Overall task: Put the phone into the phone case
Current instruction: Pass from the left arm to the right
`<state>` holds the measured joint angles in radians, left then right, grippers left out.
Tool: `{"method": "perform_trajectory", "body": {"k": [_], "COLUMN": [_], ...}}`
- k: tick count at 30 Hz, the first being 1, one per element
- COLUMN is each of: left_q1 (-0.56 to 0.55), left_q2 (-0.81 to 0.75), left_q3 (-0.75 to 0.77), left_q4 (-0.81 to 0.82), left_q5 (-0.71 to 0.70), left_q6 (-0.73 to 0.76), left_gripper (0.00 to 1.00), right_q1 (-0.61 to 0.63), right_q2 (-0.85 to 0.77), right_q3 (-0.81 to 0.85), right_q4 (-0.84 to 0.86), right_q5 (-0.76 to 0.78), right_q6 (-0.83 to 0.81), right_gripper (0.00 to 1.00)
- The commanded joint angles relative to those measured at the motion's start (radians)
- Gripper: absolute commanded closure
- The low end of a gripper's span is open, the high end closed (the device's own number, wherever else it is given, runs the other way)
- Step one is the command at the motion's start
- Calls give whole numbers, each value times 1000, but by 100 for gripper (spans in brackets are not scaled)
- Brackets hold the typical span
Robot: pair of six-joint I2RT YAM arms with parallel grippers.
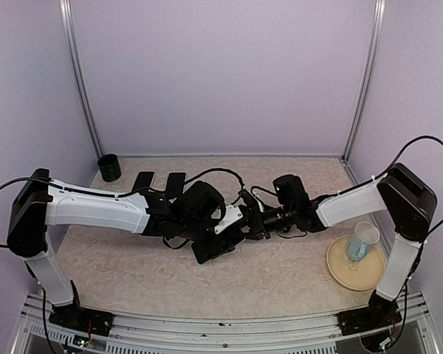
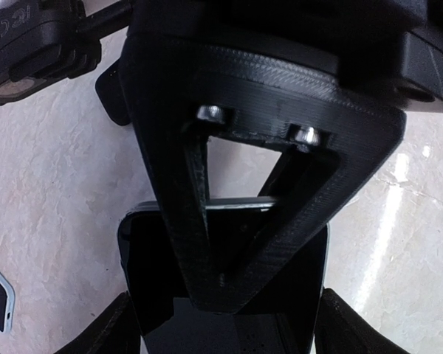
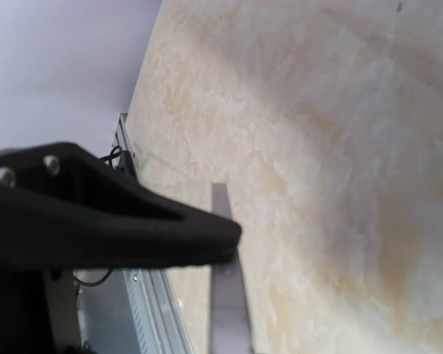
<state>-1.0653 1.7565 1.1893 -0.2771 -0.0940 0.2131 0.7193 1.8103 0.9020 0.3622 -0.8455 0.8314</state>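
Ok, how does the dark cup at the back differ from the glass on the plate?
The cup is dark and opaque; the glass is clear, bluish. The cup sits on the bare table in the far-left corner; the glass stands on a tan plate at near right. Neither is being held.
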Motion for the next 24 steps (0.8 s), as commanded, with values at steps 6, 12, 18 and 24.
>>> {"method": "perform_trajectory", "body": {"k": [6, 12, 18, 24], "left_q1": [-14, -13, -16, -7], "left_q2": [-57, -106, -174, -255], "left_q3": [-21, -46, -82, -97], "left_q4": [102, 131, 185, 181], "left_q5": [-51, -96, -261, -364], "left_q6": [-5, -34, -131, -252], "left_gripper": [1, 1, 1, 1], "right_q1": [15, 9, -14, -49], "right_q2": [-20, -58, -116, -176], "right_q3": [13, 17, 7, -21], "right_q4": [26, -9, -65, -100], "right_q5": [-25, -14, 17, 30], "right_q6": [-13, -38, -78, -102], "right_gripper": [100, 100, 100, 100]}}
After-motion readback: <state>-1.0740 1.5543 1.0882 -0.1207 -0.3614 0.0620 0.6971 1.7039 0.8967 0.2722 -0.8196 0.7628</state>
